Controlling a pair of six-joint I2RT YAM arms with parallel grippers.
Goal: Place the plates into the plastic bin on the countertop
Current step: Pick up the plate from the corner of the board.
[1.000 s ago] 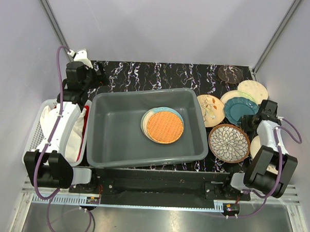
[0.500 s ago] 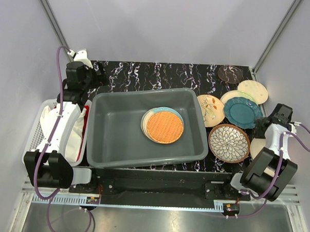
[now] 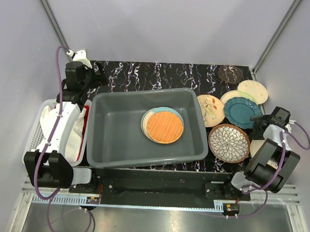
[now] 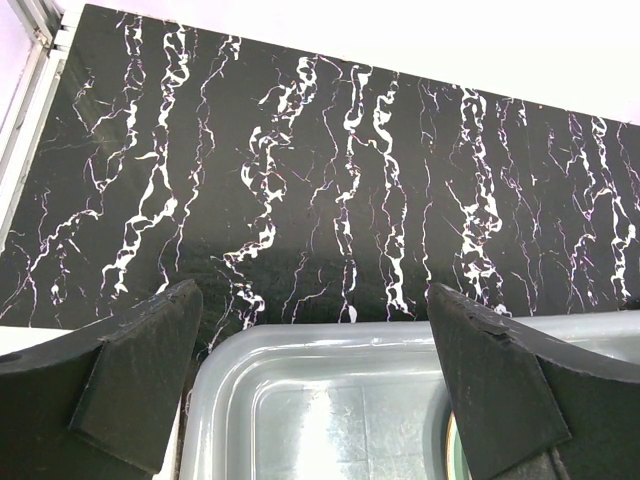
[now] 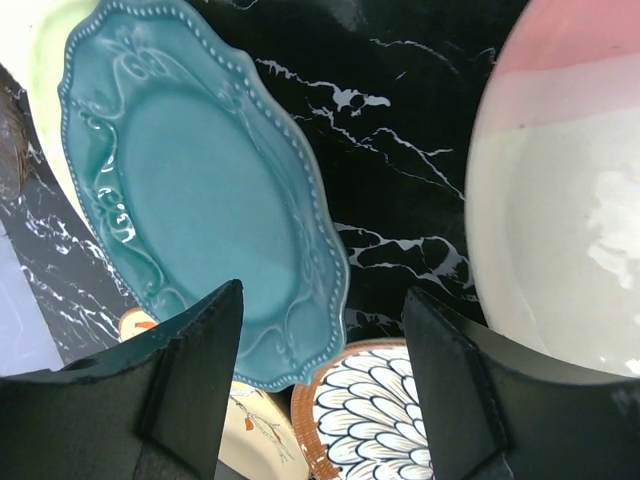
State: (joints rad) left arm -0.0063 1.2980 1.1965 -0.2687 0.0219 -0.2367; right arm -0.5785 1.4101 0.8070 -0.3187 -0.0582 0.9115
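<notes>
Right gripper (image 5: pixel 322 345) jaws apart, empty, just beside teal plate (image 5: pixel 200 190) rim. Plate leans on its neighbours right of bin (image 3: pixel 108 129), edge looks raised. Slide one finger under that rim, pinch, lift clear of floral plate (image 3: pixel 229 143) before swinging over. Left gripper (image 4: pixel 315 340) wide apart, idle over bin's far-left corner; orange plate (image 3: pixel 165 126) stack already in bin

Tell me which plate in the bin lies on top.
The orange woven plate: it lies uppermost in the grey bin, and only the pale rim of what lies beneath shows.
</notes>
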